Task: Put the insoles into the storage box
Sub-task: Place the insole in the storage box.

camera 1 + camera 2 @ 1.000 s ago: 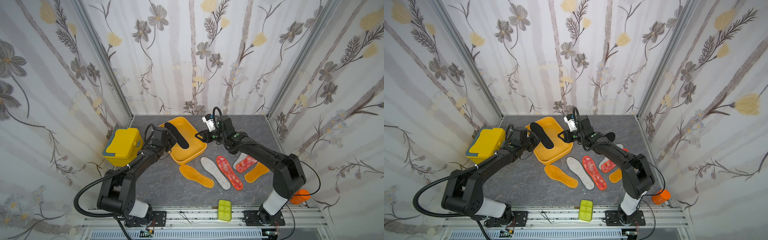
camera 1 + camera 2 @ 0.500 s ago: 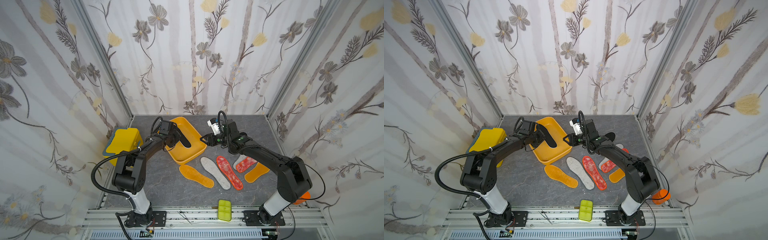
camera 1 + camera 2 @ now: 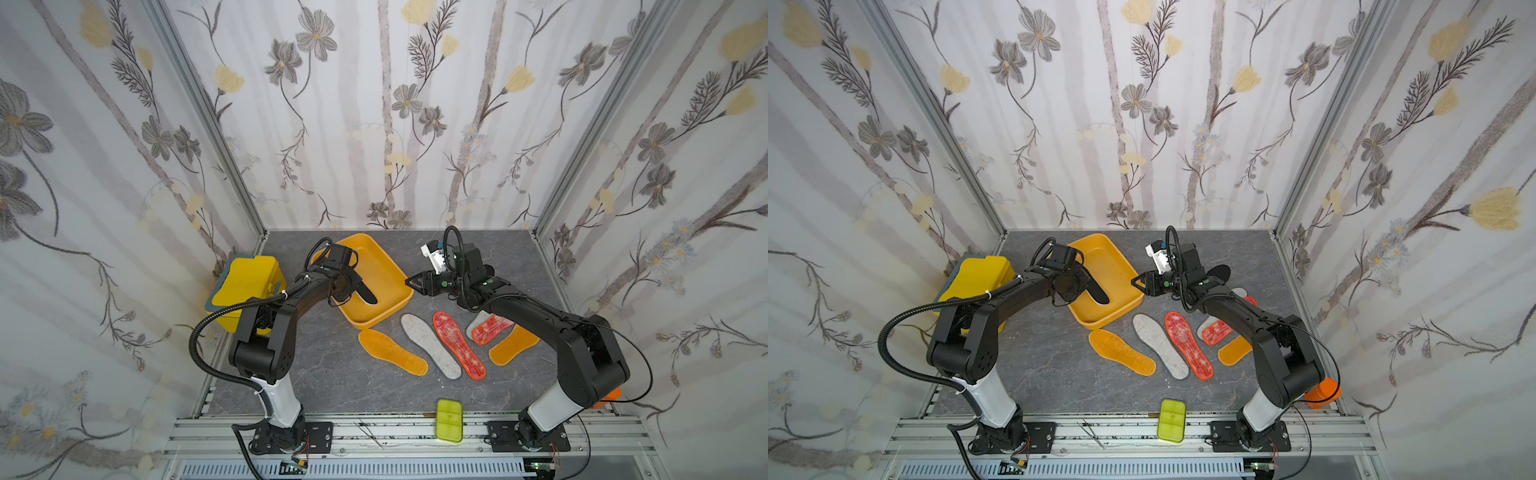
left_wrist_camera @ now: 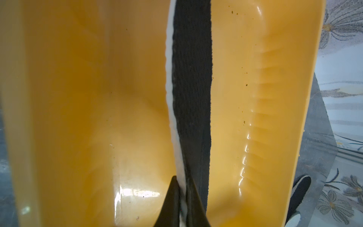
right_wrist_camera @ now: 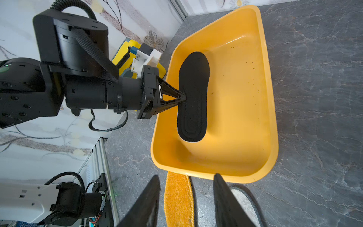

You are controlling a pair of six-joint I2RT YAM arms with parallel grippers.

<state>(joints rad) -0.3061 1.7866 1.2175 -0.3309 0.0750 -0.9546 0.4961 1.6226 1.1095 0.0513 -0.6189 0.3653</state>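
The left arm has swung its elbow forward and carried the flat, foot-shaped black insole (image 3: 369, 294) from over the rim down into the shallow orange-yellow plastic storage tray (image 3: 376, 322). The right gripper (image 3: 411, 283) has barely shifted.

In both top views the left gripper (image 3: 356, 286) reaches in over the tray wall nearest its arm, and the black insole sits inside the tray's outline along that side. On the grey tabletop beside the tray wait a fuzzy orange-yellow insole (image 3: 392, 352), a grey-white felt insole (image 3: 430, 345) and a red-orange mottled insole (image 3: 459, 345). Their mates are partly under the right arm. A second black insole (image 3: 1219, 272) lies beyond that arm.

The left wrist view shows the fingers (image 4: 172, 200) pressed tight on the insole's white-edged side. The pad stands tilted over the tray floor (image 4: 88, 98), and whether it touches cannot be told.

The right wrist view shows the grip at mid-length. The right gripper's jaws stand partly apart with nothing between them, hovering just outside the tray's end wall (image 5: 216, 176).

The release probably goes best if the wrist rolls the pad flat and lowers it close to the floor before the jaws part. It should stay lengthwise against this wall, leaving room for the rest. A straight withdrawal would likely avoid dragging it, and the right arm should keep clear until then.
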